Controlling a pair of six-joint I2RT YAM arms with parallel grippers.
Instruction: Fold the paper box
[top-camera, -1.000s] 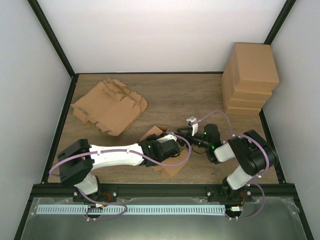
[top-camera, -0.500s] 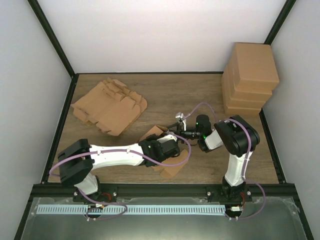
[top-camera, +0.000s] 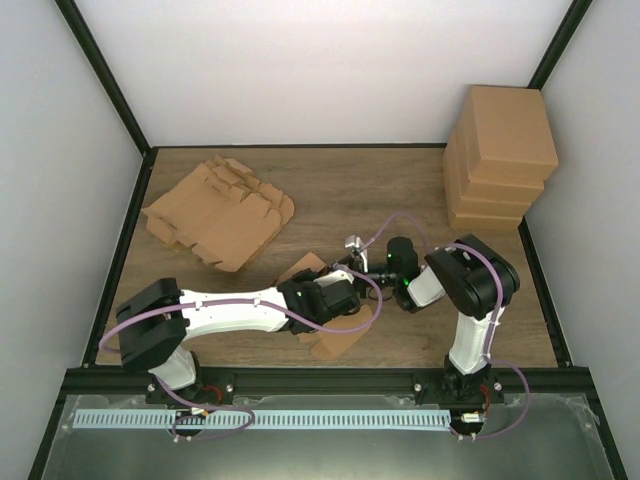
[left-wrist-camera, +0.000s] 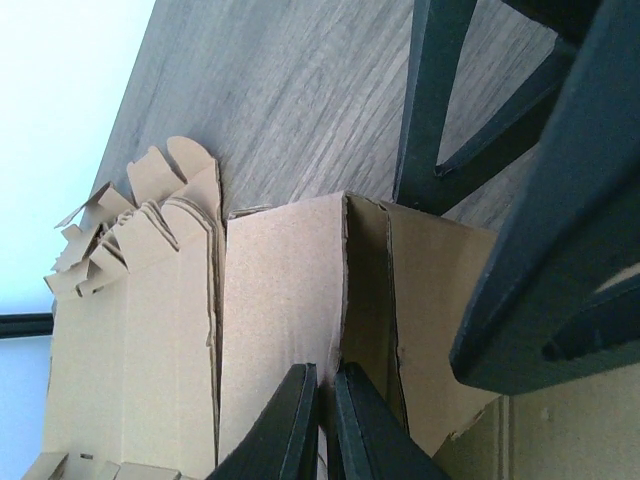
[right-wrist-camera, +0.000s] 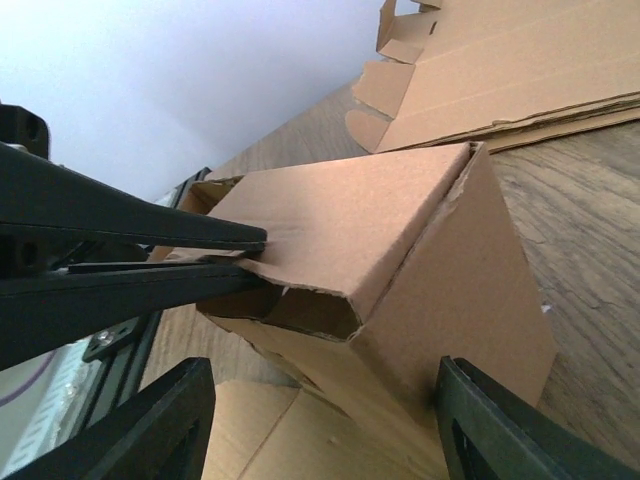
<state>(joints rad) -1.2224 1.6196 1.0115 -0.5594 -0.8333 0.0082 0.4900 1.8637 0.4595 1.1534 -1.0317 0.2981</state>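
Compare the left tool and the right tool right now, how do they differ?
The left tool is shut, pinching a panel of the paper box; the right tool is open, fingers spread wide either side of that box. The left tool reaches in from the left, the right tool from the right. Both are black and meet at the same box.

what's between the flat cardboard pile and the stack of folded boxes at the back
Just bare table, as the top view shows; the flat cardboard pile and stack of folded boxes stand apart.
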